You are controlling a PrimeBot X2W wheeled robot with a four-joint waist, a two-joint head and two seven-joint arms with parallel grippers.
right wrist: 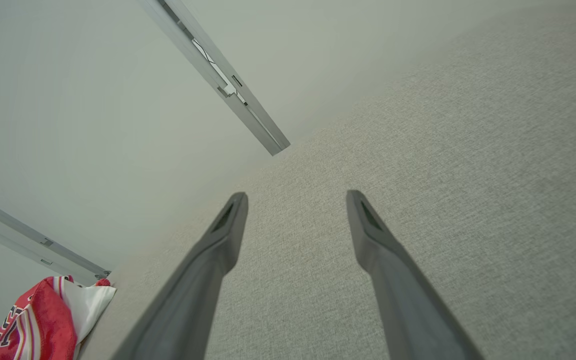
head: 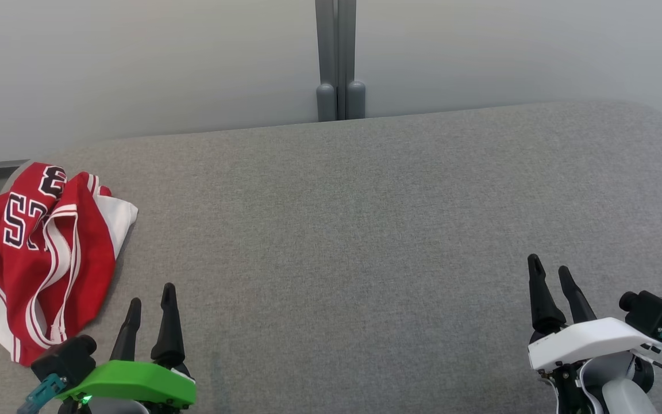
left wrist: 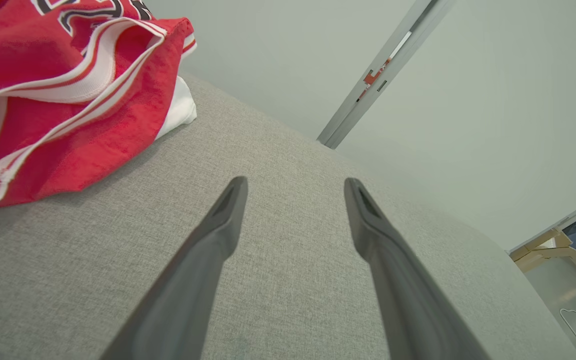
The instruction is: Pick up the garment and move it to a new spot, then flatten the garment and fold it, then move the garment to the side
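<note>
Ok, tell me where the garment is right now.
In the head view the garment lies crumpled at the left edge of the grey padded surface, just left of the open left gripper, which holds nothing.

Bare worktop [head: 365,230] is seen across the middle, right and far parts, and between the left tool [head: 151,293] and right tool [head: 548,263]. The left side is taken up by the crumpled garment [head: 38,253], just beside the left tool. The far edge is closed off by a wall [head: 135,69] and a post [head: 337,57].
</note>
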